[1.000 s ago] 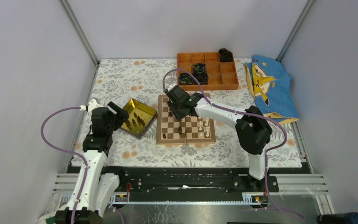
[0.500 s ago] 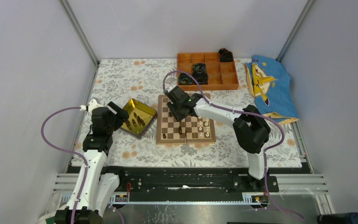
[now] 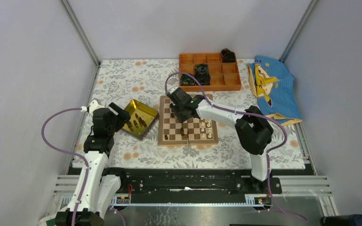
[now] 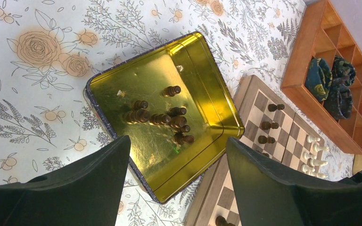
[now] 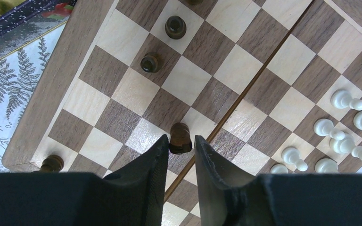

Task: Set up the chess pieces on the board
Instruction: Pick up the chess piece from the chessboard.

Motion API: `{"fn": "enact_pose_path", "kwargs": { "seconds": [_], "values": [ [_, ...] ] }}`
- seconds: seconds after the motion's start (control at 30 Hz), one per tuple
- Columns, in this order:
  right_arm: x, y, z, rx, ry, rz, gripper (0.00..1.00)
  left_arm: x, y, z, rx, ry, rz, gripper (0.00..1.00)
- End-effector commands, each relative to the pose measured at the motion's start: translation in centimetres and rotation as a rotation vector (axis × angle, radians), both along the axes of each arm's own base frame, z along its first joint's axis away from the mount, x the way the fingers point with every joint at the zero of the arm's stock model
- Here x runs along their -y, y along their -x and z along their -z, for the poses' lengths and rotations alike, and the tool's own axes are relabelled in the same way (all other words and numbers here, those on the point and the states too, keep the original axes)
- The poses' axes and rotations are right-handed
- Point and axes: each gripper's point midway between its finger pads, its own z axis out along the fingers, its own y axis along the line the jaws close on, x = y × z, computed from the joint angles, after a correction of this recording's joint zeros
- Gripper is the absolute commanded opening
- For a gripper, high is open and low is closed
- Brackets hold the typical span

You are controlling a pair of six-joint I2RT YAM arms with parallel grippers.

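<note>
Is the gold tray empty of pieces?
No, a cluster of dark chess pieces lies inside the gold tray.

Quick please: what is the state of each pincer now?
Left pincer: open, holding nothing, above the gold tray.
Right pincer: nearly shut around a dark chess piece on the board; real grip cannot be told.

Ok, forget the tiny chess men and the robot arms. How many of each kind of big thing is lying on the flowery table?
Chessboard: 1
Gold tray: 1
Orange box: 1
Blue cloth: 1
Total: 4
</note>
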Motion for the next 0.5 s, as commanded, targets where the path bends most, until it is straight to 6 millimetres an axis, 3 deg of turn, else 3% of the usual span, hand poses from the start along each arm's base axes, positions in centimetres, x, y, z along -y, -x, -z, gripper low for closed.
{"fn": "enact_pose_path", "kwargs": {
  "seconds": [0.0, 0.2, 0.47],
  "values": [
    [-0.2, -0.5, 0.2, -0.007, -0.024, 0.009, 0.31, 0.5, -0.5, -0.2, 0.031, 0.01, 0.018, 0.82],
    [-0.2, -0.6, -0.3, -0.002, -0.029, 0.006, 0.19, 0.4, -0.5, -0.2, 0.031, 0.01, 0.017, 0.82],
    [-0.8, -0.8, -2.3, 0.022, -0.06, -0.008, 0.16, 0.3, -0.4, -0.4, 0.039, 0.007, 0.012, 0.82]
  ]
}}
